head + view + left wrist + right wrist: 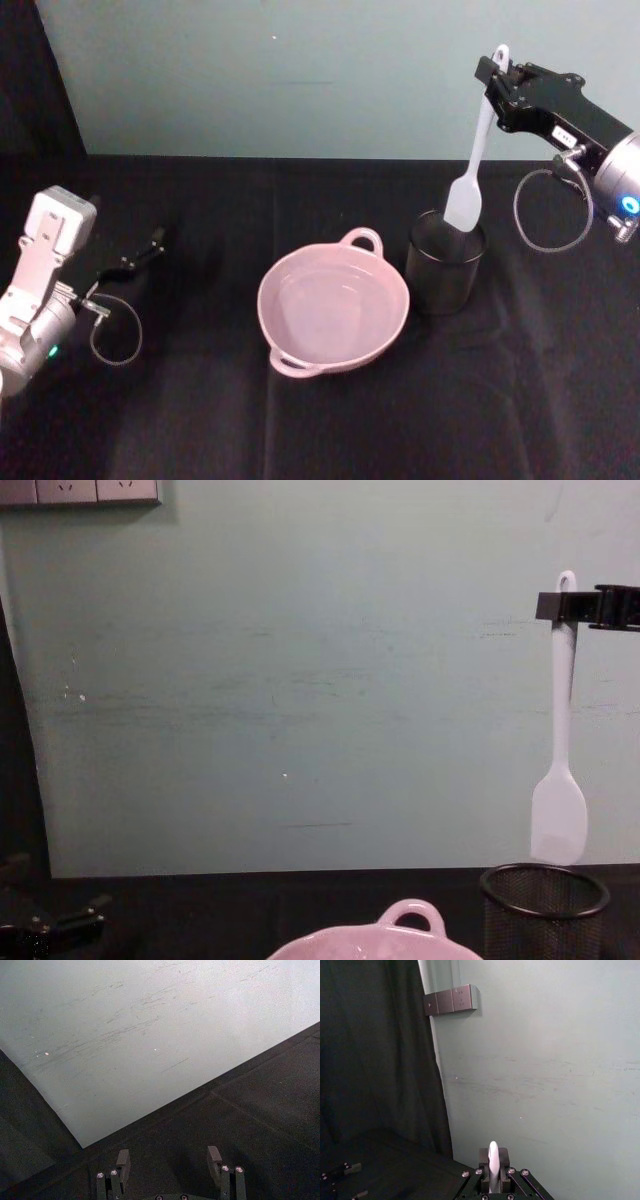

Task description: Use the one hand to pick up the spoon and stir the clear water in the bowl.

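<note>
The right gripper (497, 72), above and to the right of the bowl (266, 300), is clenched on the top of the spoon (474, 165). The spoon's head hangs over the mouth of the mesh cup (445, 270) just right of the bowl. Gripped so near its end, the spoon could swing or slip on the way over, clipping the cup or the bowl's rim and spilling the water (335, 305). The left gripper (142, 252) rests well left of the bowl, fingers apart.

No readable text, white label (563, 131) on the right gripper (492, 78) — markings illegible
</note>
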